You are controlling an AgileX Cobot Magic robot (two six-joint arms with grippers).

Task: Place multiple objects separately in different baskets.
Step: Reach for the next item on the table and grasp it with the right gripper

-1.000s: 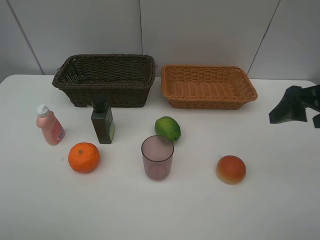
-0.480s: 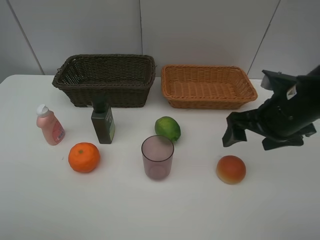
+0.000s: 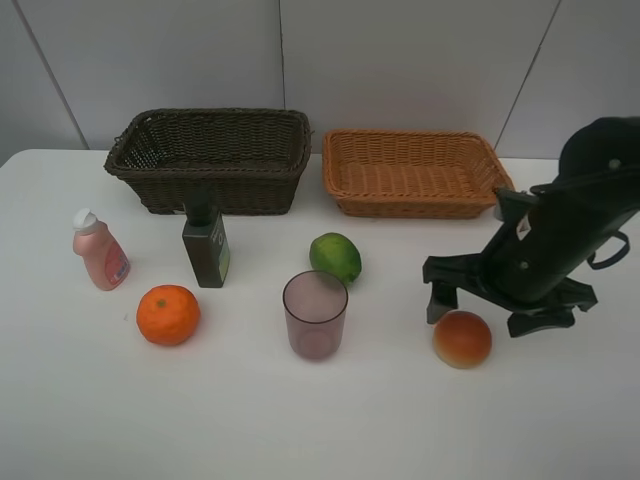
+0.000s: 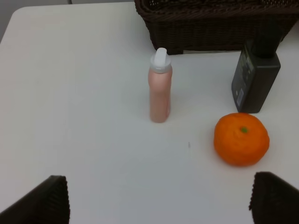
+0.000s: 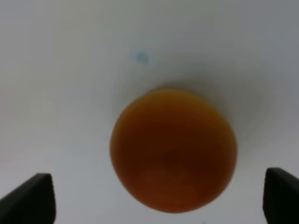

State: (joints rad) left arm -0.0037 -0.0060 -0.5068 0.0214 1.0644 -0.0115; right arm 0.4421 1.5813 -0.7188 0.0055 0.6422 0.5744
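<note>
My right gripper (image 3: 487,312) is open and hangs just above and behind the red-orange peach (image 3: 462,339). In the right wrist view the peach (image 5: 174,149) lies between the two fingertips of the right gripper (image 5: 156,198), untouched. My left gripper (image 4: 158,200) is open over bare table, short of the pink bottle (image 4: 160,86), the dark green bottle (image 4: 257,77) and the orange (image 4: 241,138). The lime (image 3: 335,256) and the purplish cup (image 3: 315,314) stand mid-table. The dark brown basket (image 3: 210,158) and the tan basket (image 3: 415,172) sit side by side at the back, both with nothing in them.
The pink bottle (image 3: 100,250), dark green bottle (image 3: 206,245) and orange (image 3: 168,314) cluster at the left in front of the dark basket. A wall rises right behind the baskets. The white table (image 3: 300,430) stretches to the front edge.
My right arm has swung in from the right edge, leftward and down, until its open fingers reached the peach. Nothing else has moved.
</note>
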